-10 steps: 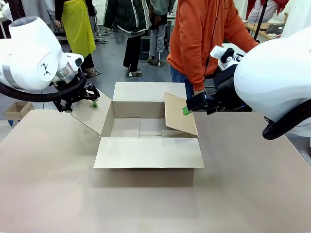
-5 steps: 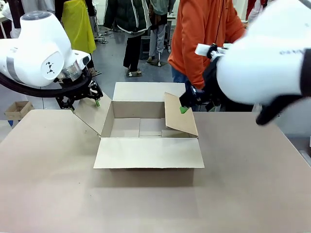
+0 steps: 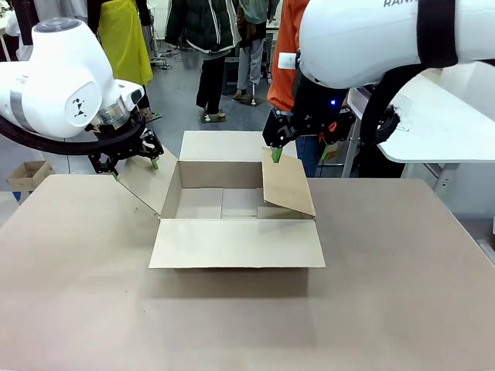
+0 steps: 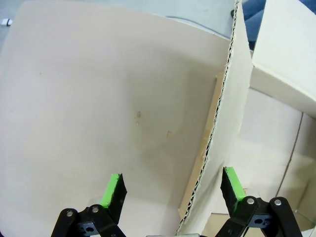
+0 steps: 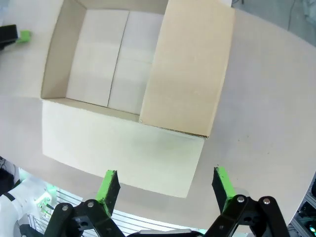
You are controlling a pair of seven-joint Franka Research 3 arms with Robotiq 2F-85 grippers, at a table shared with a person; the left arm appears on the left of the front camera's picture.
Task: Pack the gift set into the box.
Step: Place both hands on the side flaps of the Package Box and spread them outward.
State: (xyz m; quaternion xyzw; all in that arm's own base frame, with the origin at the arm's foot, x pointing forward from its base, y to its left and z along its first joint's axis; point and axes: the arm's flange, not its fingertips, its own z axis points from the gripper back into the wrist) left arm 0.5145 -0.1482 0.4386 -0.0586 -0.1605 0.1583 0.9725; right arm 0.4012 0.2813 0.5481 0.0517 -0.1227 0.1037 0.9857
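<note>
**Box** [image 3: 220, 175] open and empty, mid-surface [image 3: 402, 294]. Left tool [image 4: 172, 187], fingers apart, straddles the left flap [image 3: 147, 184]. Right tool [image 5: 166, 183], also apart, hovers above. Risk: the right flap [image 3: 288, 184] leans inward and may obstruct packing.

— Bright enough?
— Yes, even overhead light, no glare. A soft shadow lies under the box [image 3: 232, 202] flap, between the fingers of the left gripper [image 4: 173, 185].
— Sharp?
— Mostly. Beyond the right gripper [image 5: 165, 185] the table [image 5: 266, 98] edge bows with the wide lens, and the far background in the front view is a little soft.
</note>
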